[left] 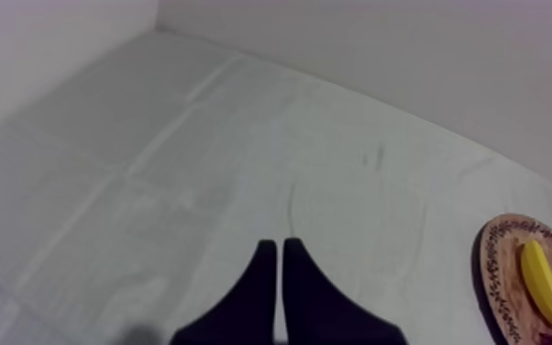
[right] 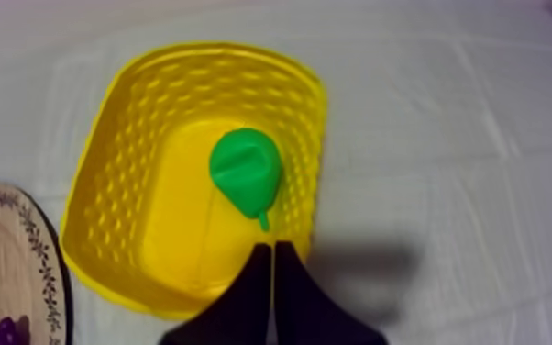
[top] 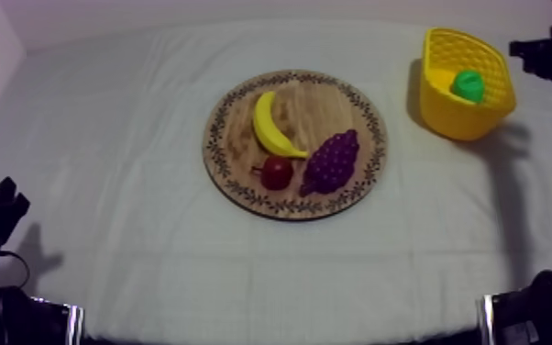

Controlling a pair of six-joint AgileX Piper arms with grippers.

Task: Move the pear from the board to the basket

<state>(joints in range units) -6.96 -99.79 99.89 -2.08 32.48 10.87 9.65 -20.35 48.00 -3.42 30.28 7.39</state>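
A green pear (top: 468,85) lies inside the yellow basket (top: 491,115) at the table's far right. In the right wrist view the pear (right: 246,172) rests on the floor of the basket (right: 124,183), stem toward my right gripper (right: 270,248). That gripper is shut on nothing, its fingers a narrow wedge just above the basket's near rim. In the top view my right gripper (top: 523,48) hangs beside the basket's far right side. My left gripper (left: 275,246) is shut over bare cloth and sits low at the left (top: 0,204). The round wooden board (top: 243,115) lies mid-table.
On the board lie a banana (top: 271,126), a bunch of purple grapes (top: 331,161) and a small red fruit (top: 276,172). The left wrist view takes in the board's edge (left: 495,266) with the banana (left: 544,283). Grey-white cloth spreads around the board.
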